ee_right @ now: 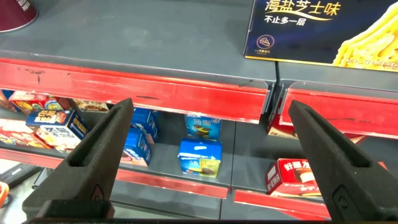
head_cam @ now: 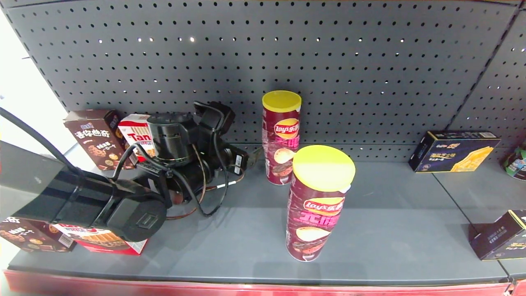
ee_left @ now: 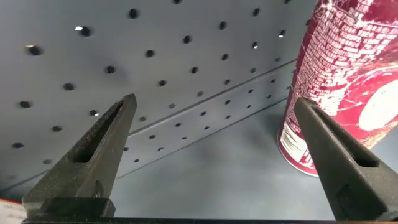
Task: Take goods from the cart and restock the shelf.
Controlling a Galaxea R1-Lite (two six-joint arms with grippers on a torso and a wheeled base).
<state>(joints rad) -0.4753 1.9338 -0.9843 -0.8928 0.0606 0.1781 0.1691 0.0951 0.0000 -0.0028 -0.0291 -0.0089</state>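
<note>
Two maroon chip cans with yellow lids stand upright on the grey shelf [head_cam: 390, 230]. One can [head_cam: 281, 137] is at the back by the pegboard, the other [head_cam: 318, 203] stands nearer the front edge. My left arm [head_cam: 181, 142] lies low over the shelf, to the left of the back can. In the left wrist view my left gripper [ee_left: 212, 102] is open and holds nothing, pointing at the pegboard, with the back can [ee_left: 348, 74] just beyond one finger [ee_left: 336, 155]. My right gripper [ee_right: 210, 104] is open and holds nothing, in front of the shelf's red edge [ee_right: 137, 84].
Cookie and wafer boxes [head_cam: 96, 137] stand at the back left, and more boxes [head_cam: 102, 242] lie under my left arm at the front left. Dark blue boxes [head_cam: 452, 151] sit on the right. Lower shelves hold small blue boxes [ee_right: 200, 155].
</note>
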